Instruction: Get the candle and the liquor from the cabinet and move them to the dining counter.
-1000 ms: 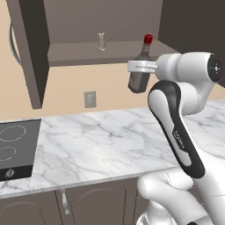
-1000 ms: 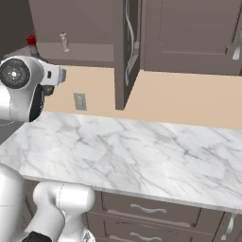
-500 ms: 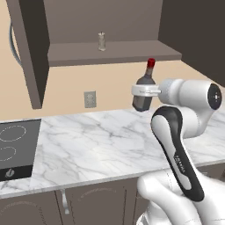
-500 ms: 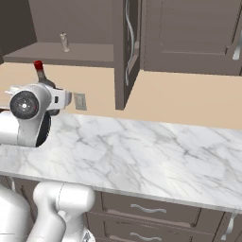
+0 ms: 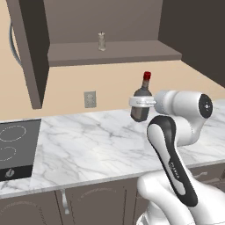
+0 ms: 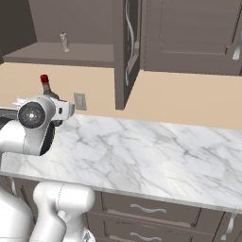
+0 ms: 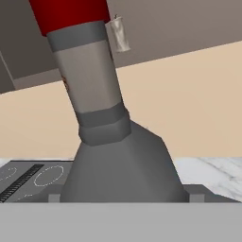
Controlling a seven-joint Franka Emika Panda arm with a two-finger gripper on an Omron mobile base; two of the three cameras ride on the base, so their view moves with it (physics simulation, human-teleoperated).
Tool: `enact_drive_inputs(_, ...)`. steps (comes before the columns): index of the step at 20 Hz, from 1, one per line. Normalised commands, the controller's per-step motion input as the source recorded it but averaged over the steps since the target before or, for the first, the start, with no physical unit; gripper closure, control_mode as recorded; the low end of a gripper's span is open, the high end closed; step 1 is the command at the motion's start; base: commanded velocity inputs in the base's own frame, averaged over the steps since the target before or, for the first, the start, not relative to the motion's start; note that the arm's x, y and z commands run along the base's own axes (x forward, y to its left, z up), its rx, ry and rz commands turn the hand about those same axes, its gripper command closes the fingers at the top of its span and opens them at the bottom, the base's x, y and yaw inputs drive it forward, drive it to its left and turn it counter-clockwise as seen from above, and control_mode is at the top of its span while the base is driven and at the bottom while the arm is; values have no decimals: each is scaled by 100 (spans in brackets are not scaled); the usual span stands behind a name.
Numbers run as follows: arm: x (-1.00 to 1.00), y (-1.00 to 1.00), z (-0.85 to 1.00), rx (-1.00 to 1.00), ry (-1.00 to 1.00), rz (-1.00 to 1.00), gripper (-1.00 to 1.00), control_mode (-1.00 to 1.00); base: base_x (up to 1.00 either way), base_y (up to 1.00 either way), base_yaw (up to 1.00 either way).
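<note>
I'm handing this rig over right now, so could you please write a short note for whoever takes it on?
Gripper: shut on the liquor, held upright above the marble counter beside the cooktop.
Candle: standing on the open cabinet shelf.
Done: liquor is out of the cabinet.
Left: carry the liquor to the dining counter, then fetch the candle and take it there too.

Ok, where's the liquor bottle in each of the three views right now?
Left base view: the liquor sits centre-right, held in the gripper, above the marble.
Right base view: the liquor is at the left, behind the arm's wrist.
Hand view: the liquor looms close, red cap at top.
Shared landmark: the candle on the cabinet shelf.
</note>
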Motion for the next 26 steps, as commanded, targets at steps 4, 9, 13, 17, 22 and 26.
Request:
enact_drive_inputs(4, 0, 0, 0, 0, 0, 0, 100, -100, 0, 0, 0)
enact_drive_inputs(9, 0, 0, 0, 0, 0, 0, 100, -100, 0, 0, 0)
enact_drive_inputs(13, 0, 0, 0, 0, 0, 0, 100, -100, 0, 0, 0)
enact_drive_inputs(17, 0, 0, 0, 0, 0, 0, 100, -100, 0, 0, 0)
enact_drive_inputs(22, 0, 0, 0, 0, 0, 0, 100, -100, 0, 0, 0)
enact_drive_inputs(26, -13, 0, 0, 1, 0, 0, 100, -100, 0, 0, 0)
